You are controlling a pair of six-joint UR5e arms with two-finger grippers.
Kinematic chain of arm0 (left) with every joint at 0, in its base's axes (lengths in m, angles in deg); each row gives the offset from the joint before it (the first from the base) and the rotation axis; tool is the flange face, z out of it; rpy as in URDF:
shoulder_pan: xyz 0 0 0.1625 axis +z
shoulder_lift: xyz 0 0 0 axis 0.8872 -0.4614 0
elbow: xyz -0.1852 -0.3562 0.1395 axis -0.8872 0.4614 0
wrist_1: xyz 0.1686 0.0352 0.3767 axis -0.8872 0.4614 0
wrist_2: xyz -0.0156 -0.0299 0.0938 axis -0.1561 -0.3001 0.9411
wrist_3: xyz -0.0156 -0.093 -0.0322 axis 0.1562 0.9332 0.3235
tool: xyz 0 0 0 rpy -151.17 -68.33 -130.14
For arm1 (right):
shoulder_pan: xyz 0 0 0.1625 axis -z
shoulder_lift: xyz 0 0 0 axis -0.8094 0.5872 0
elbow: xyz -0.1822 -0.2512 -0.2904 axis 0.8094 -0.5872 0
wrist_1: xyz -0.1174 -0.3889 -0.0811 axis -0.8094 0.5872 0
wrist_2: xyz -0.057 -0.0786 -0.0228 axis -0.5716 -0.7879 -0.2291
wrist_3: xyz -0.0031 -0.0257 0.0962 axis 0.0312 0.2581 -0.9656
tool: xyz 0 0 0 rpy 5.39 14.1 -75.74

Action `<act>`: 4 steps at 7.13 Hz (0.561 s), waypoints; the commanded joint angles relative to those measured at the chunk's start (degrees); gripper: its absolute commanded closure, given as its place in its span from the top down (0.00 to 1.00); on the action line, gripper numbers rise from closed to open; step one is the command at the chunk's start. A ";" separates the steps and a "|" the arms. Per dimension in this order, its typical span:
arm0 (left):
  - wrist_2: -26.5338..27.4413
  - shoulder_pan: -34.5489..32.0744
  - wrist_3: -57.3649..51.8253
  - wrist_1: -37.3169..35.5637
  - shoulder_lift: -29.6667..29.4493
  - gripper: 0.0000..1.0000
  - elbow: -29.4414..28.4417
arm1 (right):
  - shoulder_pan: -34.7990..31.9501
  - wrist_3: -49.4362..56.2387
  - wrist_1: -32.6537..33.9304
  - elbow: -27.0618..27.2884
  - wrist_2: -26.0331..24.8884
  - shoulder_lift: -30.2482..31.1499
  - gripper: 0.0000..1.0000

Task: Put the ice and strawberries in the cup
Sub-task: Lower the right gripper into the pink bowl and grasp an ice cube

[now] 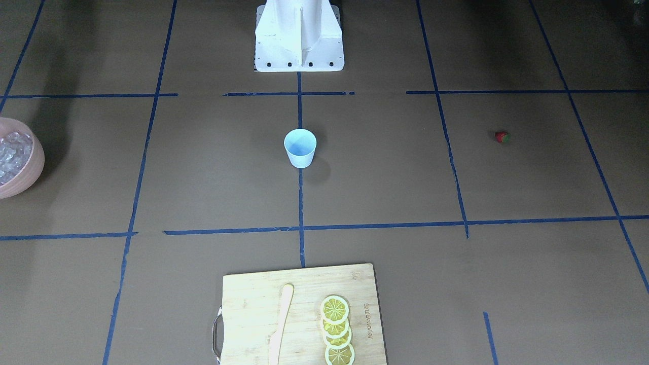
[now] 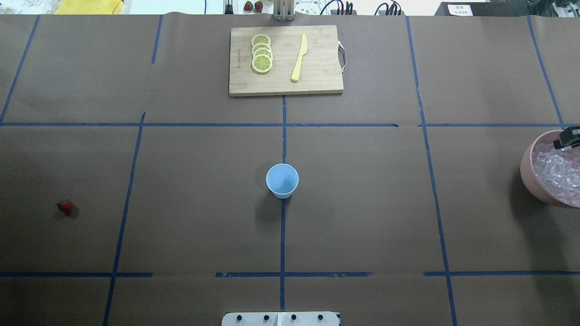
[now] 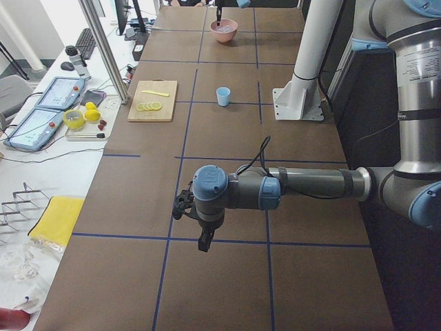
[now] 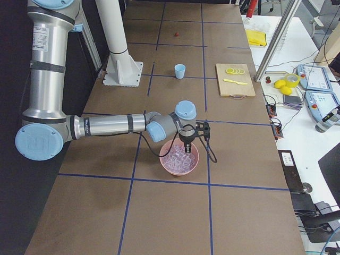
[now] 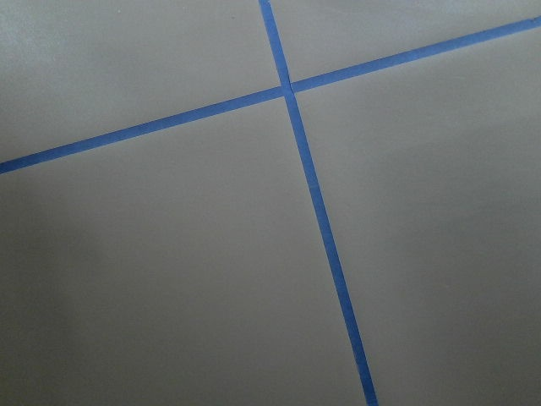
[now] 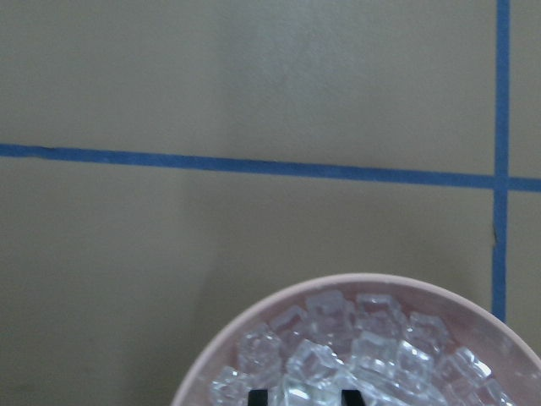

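- Overhead, the cup (image 2: 282, 181) stands upright at the table's middle, on a blue tape line, its blue bottom showing, well apart from everything else.
- That view and the front-facing one take in both ends of the table at once. The strawberry (image 2: 65, 206) lies alone far out on the robot's left, and the pink bowl (image 2: 528, 167) of ice (image 2: 555, 174) sits far out on its right, cut by the frame edge.
- From the right end the whole bowl shows, with the right gripper (image 4: 187, 147) pointing down into it, tips at the ice pile.
- Its wrist camera adds two dark fingertips (image 6: 258, 396) at the bottom edge, apart, with cubes between them — whether they clench one I cannot tell.
- The left gripper (image 3: 204, 243) appears only from the left end, hanging over brown table near a tape line — released or clenched, I cannot tell. Its own wrist camera shows just paper and crossed tape.
- A cutting board (image 2: 317, 81) at the far edge carries lemon slices (image 2: 262, 53) and a pale knife (image 2: 299, 58).
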 commanded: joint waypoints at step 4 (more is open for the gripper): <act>0.00 0.00 0.00 0.01 -0.01 1.00 0.26 | 4.12 -1.36 17.03 8.56 1.49 -15.82 0.00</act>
